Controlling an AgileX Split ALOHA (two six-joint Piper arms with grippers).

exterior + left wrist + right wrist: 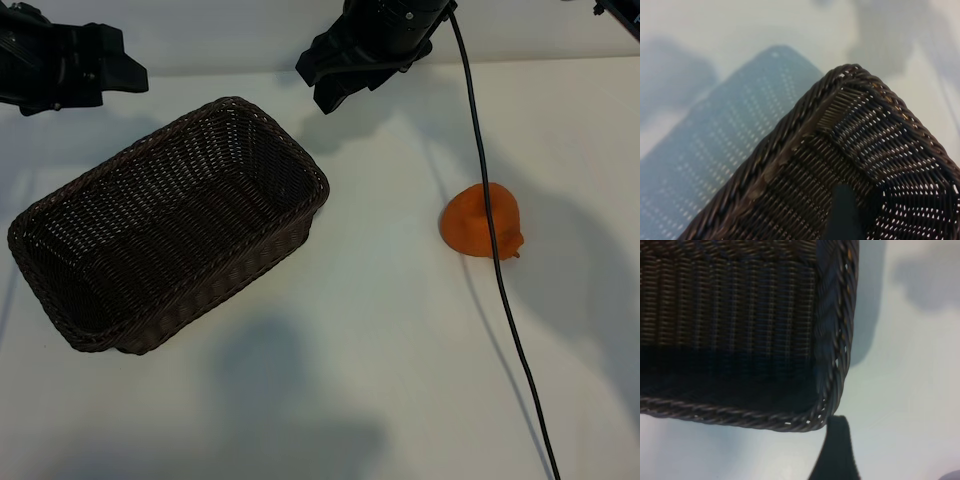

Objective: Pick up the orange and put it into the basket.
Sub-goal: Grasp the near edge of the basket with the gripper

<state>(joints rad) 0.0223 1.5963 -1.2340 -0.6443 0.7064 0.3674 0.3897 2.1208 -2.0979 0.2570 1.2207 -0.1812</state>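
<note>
1. The right gripper is hovering with jaws wide and empty above the table beside the basket.
2. The left gripper is also gaping, empty.
3. A black cable is crossing the orange, which is lying on the table, well apart from the basket.

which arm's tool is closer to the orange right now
Right. The right tool hangs at the table's far edge past the basket's corner, diagonally across from the orange. The left tool sits at the far left edge, beyond the basket. Neither touches the orange.
</note>
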